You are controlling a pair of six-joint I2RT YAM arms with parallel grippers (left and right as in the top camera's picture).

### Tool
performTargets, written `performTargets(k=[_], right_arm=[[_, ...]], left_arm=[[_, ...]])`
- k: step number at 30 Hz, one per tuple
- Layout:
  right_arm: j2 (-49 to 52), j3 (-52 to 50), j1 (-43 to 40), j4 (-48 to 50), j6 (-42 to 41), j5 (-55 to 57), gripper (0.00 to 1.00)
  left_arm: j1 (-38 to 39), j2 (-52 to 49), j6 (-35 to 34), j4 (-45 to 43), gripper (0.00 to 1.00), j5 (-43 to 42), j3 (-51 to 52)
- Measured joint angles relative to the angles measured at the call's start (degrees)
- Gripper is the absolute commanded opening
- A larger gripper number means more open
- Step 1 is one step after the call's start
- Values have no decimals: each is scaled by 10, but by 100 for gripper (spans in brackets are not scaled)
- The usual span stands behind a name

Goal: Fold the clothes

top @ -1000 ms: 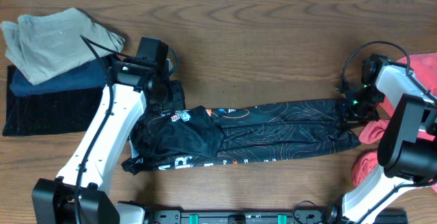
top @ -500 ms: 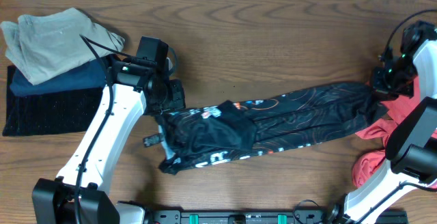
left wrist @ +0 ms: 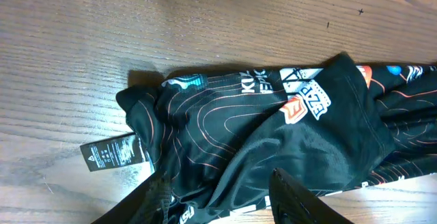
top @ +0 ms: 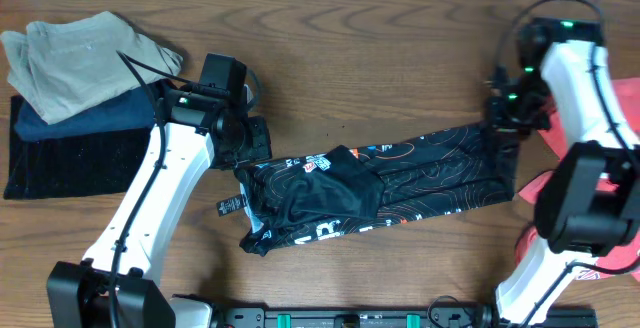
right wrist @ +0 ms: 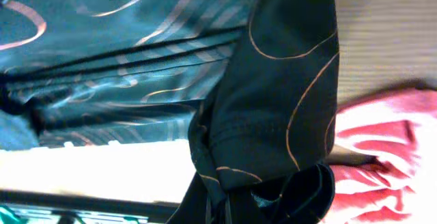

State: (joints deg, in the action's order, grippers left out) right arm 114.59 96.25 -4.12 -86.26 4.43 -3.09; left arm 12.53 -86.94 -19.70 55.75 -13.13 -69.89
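The black jersey with thin orange contour lines lies stretched across the table from left to right. It fills the left wrist view with its logos and black tag. My left gripper is open, its fingers spread over the jersey's bunched left end. My right gripper is shut on the jersey's right end, and the cloth hangs bunched from the jaws. Coral-red garments lie at the right table edge and show in the right wrist view.
A stack of folded clothes sits at the back left: a beige piece on a navy one on a black one. The jersey's black tag lies on bare wood.
My right gripper pulled the jersey's end far right, then came back left with it raised. The jersey slid right and its left end bunched. The left arm has not moved.
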Motion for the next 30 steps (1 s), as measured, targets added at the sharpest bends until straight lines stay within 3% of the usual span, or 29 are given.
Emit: performTargets(k=[12, 21, 23, 27, 30], right_arm=[[0, -123, 124, 72, -30, -26, 1], [0, -149, 173, 93, -39, -70, 3], [0, -149, 180, 96, -40, -76, 8], [0, -149, 188, 110, -45, -104, 35], [0, -150, 188, 118, -41, -134, 33]], left_arm=[[0, 0, 0, 0, 49, 0, 0], [0, 0, 0, 0, 49, 0, 0], [0, 0, 0, 0, 49, 0, 0], [0, 0, 0, 0, 49, 0, 0], [0, 0, 0, 0, 49, 0, 0]])
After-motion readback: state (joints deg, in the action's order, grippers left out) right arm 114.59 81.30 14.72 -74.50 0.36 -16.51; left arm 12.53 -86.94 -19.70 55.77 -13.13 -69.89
